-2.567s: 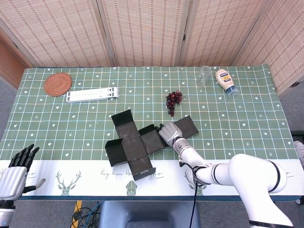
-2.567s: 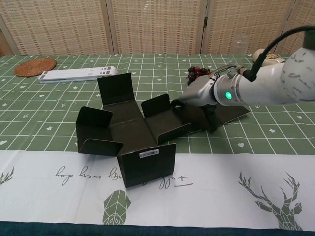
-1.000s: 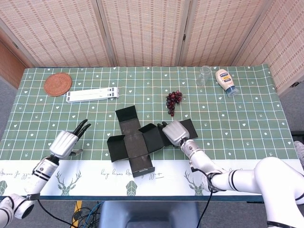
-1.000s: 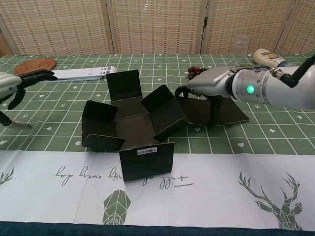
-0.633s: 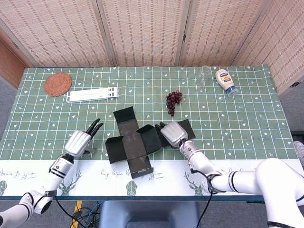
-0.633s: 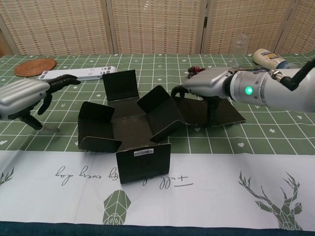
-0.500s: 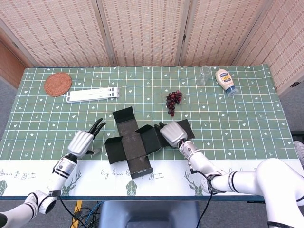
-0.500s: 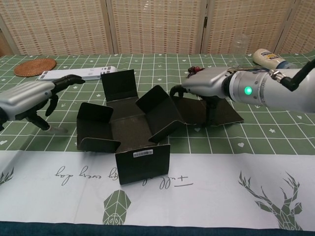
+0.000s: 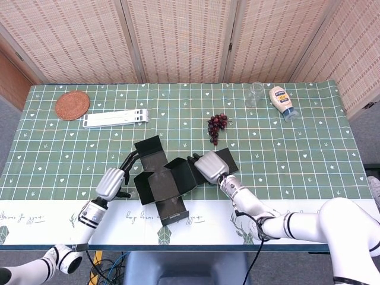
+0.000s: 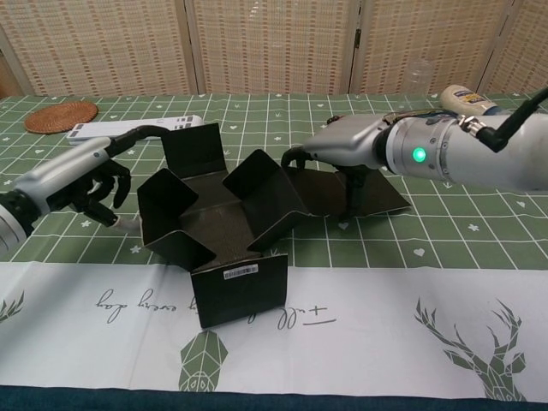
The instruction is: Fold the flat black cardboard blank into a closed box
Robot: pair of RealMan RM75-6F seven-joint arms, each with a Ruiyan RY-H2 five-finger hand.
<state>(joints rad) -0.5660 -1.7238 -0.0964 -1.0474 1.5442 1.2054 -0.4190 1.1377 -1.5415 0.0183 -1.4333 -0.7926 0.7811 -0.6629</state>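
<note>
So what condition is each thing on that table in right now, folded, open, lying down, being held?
black cardboard blank: partly folded, several flaps raised, not closed.
right hand: gripping the blank's right panel between thumb and fingers.
left hand: fingers apart, at the blank's left flap, holding nothing.
grapes: lying loose on the cloth.
sauce bottle: lying on its side, capped.
clear glass: upright.
woven coaster: lying flat.
white folded stand: lying flat.

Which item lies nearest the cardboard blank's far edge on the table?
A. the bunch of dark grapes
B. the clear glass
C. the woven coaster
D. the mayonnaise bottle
A: the bunch of dark grapes lies just beyond the black cardboard blank, while the woven coaster, mayonnaise bottle and clear glass sit farther off toward the table's back edge.
</note>
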